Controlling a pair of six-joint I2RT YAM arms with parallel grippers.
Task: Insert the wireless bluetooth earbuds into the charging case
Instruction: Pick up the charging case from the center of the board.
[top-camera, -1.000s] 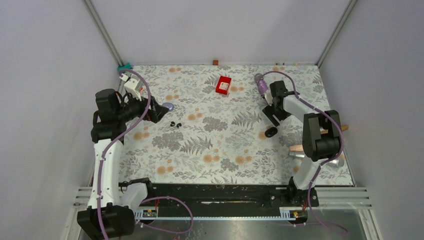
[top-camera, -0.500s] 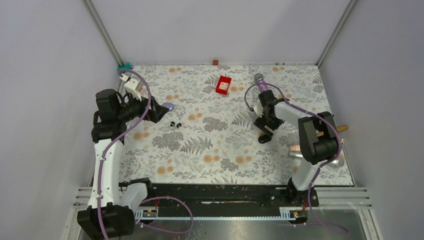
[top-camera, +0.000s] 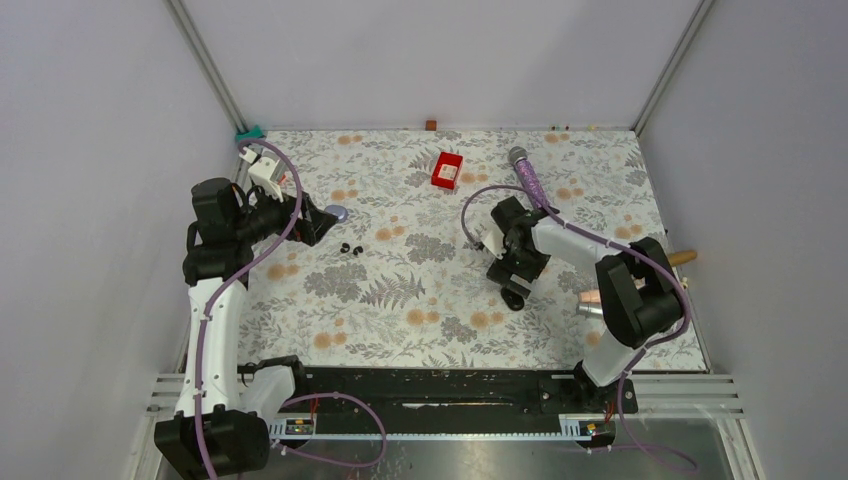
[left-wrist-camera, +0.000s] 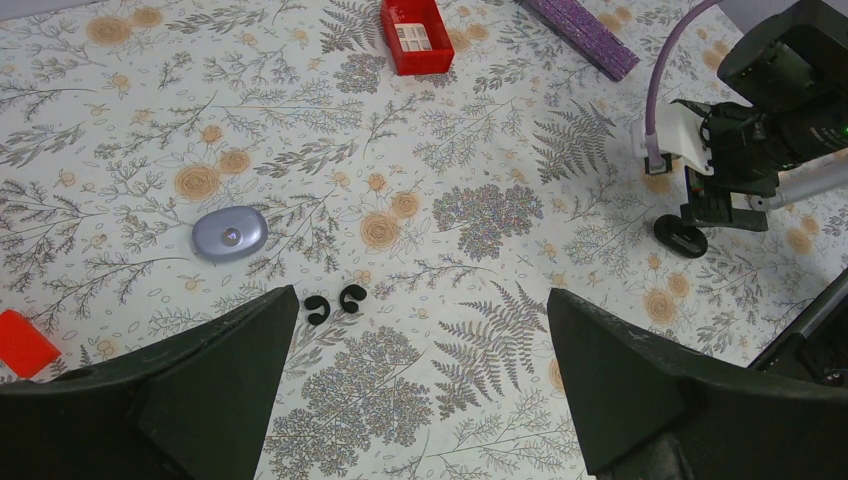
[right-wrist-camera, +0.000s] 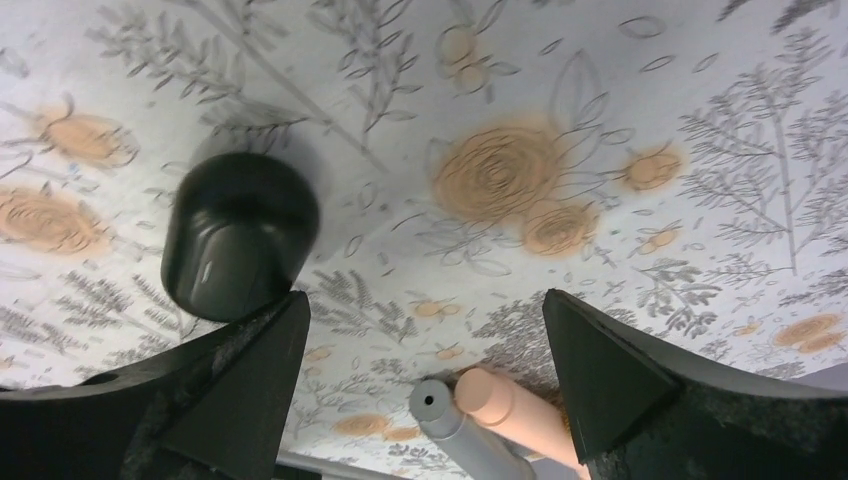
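Observation:
A lavender-grey oval object (left-wrist-camera: 230, 233) lies on the floral cloth, at the far left (top-camera: 337, 212) in the top view. Two tiny black earbuds (left-wrist-camera: 317, 309) (left-wrist-camera: 351, 297) lie side by side just below it, also in the top view (top-camera: 350, 247). My left gripper (left-wrist-camera: 422, 293) hovers open above the cloth, the earbuds just past its left fingertip; in the top view the left gripper (top-camera: 320, 225) sits beside the lavender-grey object. My right gripper (right-wrist-camera: 424, 296) is open and empty over the mid-right cloth (top-camera: 512, 275).
The black charging case (right-wrist-camera: 240, 235) lies by my right gripper's left finger (top-camera: 516, 295). A red box (top-camera: 447, 170) and purple glitter microphone (top-camera: 527, 175) lie at the back. Grey (right-wrist-camera: 460, 420) and pink (right-wrist-camera: 510, 405) cylinders lie near the right edge.
My right arm has swung left and nearer. The black charging case now lies further left and nearer too. My left arm has not moved.

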